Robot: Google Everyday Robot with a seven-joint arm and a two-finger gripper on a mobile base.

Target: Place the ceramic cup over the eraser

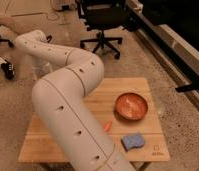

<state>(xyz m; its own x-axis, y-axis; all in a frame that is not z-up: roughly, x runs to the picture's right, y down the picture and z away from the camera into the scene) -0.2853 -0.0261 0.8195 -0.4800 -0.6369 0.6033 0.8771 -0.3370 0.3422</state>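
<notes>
My white arm [68, 100] rises from the bottom of the camera view, bends at an elbow over the table's back and reaches left to a joint [28, 42], then turns down behind the table's back left corner. The gripper is not in view; it lies somewhere past that last link, hidden by the arm. The ceramic cup and the eraser do not show; the arm covers the left half of the wooden table [138, 85].
A wide orange-red bowl [131, 106] stands on the table's right side. A blue sponge [133, 141] lies near the front right edge. A small orange-red piece [108, 126] lies beside the arm. A black office chair [100, 20] stands behind the table.
</notes>
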